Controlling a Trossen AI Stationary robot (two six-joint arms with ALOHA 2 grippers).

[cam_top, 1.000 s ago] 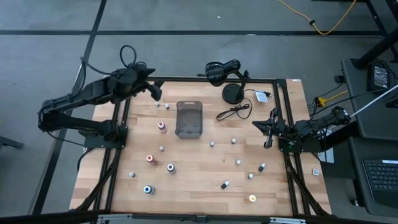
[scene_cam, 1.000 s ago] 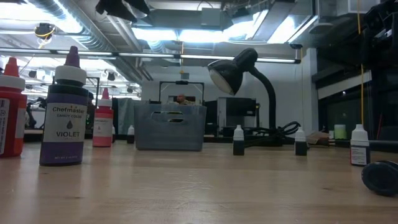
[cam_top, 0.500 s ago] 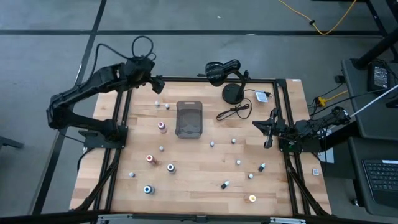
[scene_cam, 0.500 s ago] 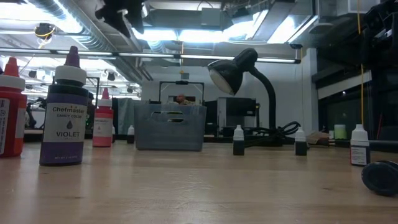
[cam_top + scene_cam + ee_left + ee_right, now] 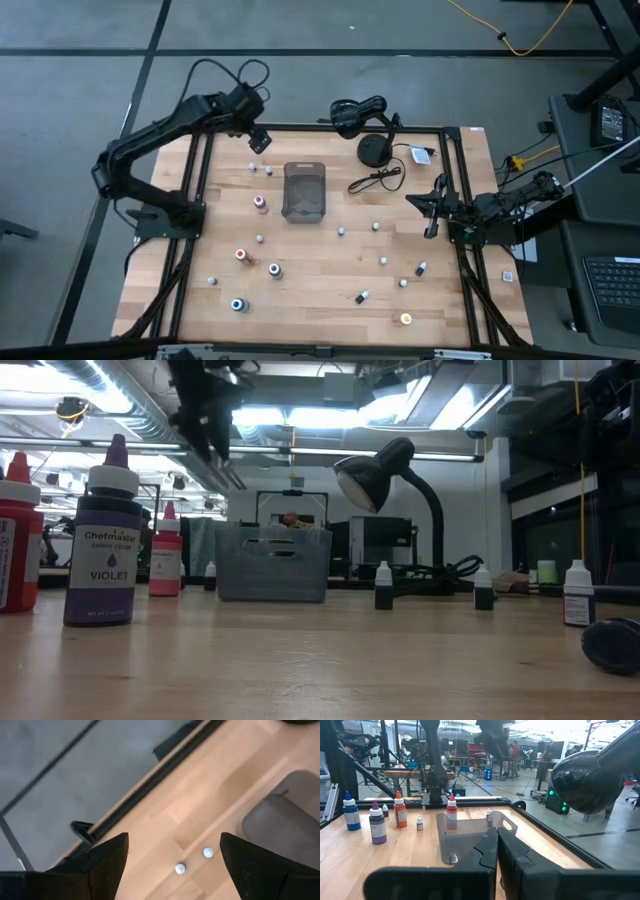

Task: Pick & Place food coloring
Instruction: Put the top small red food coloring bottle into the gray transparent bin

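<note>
L claw (image 5: 259, 141) spread wide, empty, above surface's far-left corner; two white-capped bottles (image 5: 194, 860) upright just below it. R claw (image 5: 432, 205) clenched, parked at right edge, farther off.

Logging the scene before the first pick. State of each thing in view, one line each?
left hand: open, empty, raised over the table's far left corner
right hand: shut, empty, parked at the right edge
gray tray: upright, looks empty
two white-capped bottles: upright, side by side below the left hand
violet bottle: upright, capped
desk lamp: unlit, head tilted down
dark bottle: seems tipped over
</note>
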